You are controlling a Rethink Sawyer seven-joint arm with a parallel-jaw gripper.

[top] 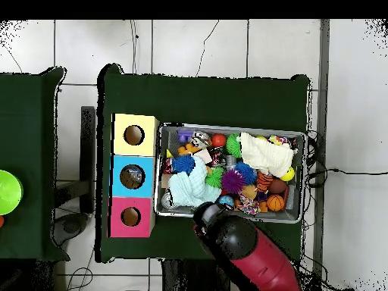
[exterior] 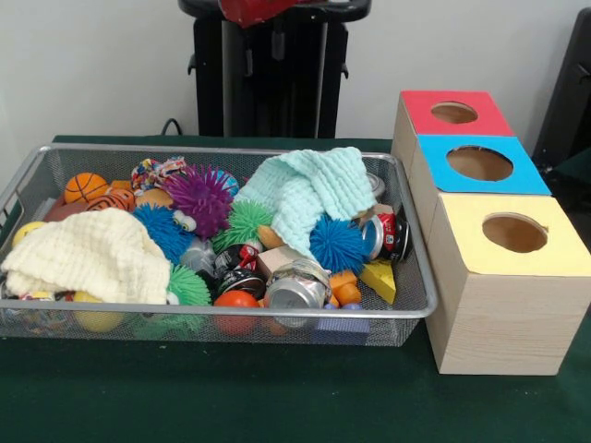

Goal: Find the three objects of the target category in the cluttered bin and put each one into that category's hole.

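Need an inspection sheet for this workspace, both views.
Surface: green cloth covers the table.
Job's things: wire bin crammed full; box row beside it, red hole, blue hole, yellow hole.
Clutter: spiky balls, crushed cans, mint cloth and cream cloth piled over toys.
Gripper: hidden under the arm, which hangs over the bin's edge; state unclear.
Cables: black cable on the floor tiles.
Surroundings: second green table with a lime bowl.
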